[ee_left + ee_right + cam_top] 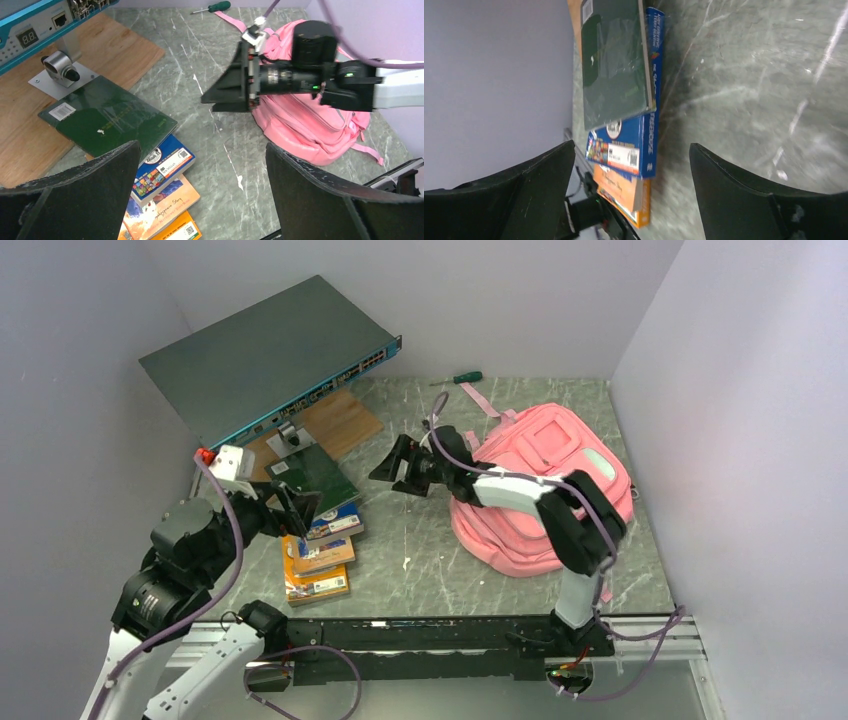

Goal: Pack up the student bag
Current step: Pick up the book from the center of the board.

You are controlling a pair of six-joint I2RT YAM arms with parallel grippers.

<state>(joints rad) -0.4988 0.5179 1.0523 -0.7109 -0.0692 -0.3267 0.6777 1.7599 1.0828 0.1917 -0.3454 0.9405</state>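
Left jaws wide, empty, over the fanned stack of paperback books (318,552) at the near-left of the grey marble counter (420,540). A dark green hardback (318,475) overlaps the stack's far end.

Right jaws wide, empty, mid-counter, facing the books.

Soft pink fabric backpack (545,475) lies flat on the right half.

Farther back: wooden board (340,423), tilted grey network switch (265,360), green-handled screwdriver (462,378).

My top view looks down from high behind the near edge, far enough off to take in the whole table (420,540). The left wrist view sits high at the near left and faces far right, towards the bag (300,125). The right wrist view, rolled sideways and close to the tabletop, faces left, and all three share the books (318,540).
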